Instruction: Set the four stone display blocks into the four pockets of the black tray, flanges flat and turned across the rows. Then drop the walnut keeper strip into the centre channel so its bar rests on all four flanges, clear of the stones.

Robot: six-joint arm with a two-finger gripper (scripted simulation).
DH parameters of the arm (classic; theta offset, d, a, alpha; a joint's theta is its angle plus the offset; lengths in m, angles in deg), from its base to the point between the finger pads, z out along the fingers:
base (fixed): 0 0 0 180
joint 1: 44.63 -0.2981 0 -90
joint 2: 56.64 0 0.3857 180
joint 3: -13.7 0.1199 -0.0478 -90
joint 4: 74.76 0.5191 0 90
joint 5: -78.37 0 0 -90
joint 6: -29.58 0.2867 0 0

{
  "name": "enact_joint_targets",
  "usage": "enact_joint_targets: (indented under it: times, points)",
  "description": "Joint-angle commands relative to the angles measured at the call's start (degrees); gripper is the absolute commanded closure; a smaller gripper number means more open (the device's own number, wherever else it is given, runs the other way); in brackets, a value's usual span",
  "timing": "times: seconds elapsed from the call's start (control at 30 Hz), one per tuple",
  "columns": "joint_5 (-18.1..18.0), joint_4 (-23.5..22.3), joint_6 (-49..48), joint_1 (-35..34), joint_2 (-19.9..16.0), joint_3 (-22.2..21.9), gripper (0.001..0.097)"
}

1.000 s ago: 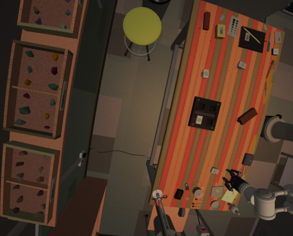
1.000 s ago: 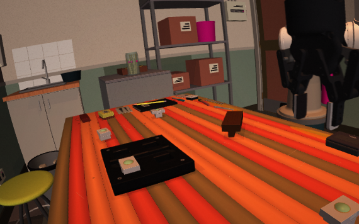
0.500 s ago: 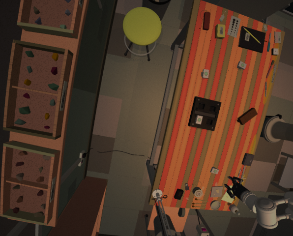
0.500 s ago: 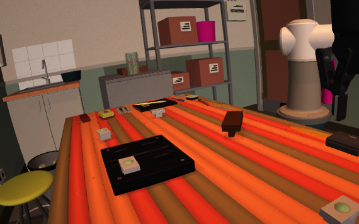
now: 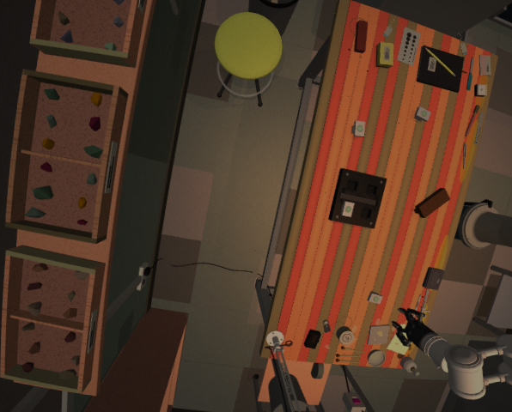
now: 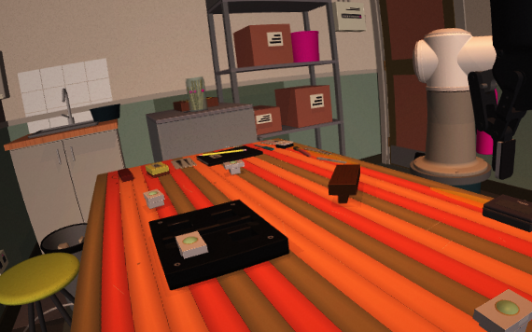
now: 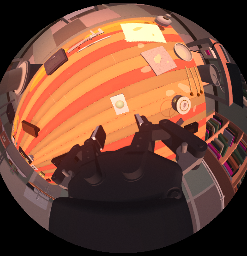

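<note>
My gripper is open and empty, hovering above the near corner of the striped bench, by the papers and dishes. A stone display block with a pale green stone lies flat on the bench just ahead of the fingers. The black tray sits mid-bench with one block seated in a pocket. Two more blocks lie farther along the bench. The walnut keeper strip rests on the bench to the tray's right.
The robot's base column stands at the bench's side, near a dark flat box. Paper sheets, a dish, a tape roll and wooden pins lie around the gripper. A black mat with a pencil occupies the far end.
</note>
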Motion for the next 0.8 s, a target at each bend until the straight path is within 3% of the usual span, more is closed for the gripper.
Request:
enact_joint_targets:
  times: [0.0, 0.2, 0.57, 0.77]
  points:
    - [0.0, 0.0, 0.0, 0.0, 0.0, 0.0, 0.0381]
    - [-2.4, 0.0, 0.0, 0.0, -1.2, 1.1, 0.0381]
    - [-11.8, 0.0, -0.1, 0.1, -7.6, 4.1, 0.0381]
    - [-13.2, 0.0, -0.1, 0.1, -8.7, 4.3, 0.0381]
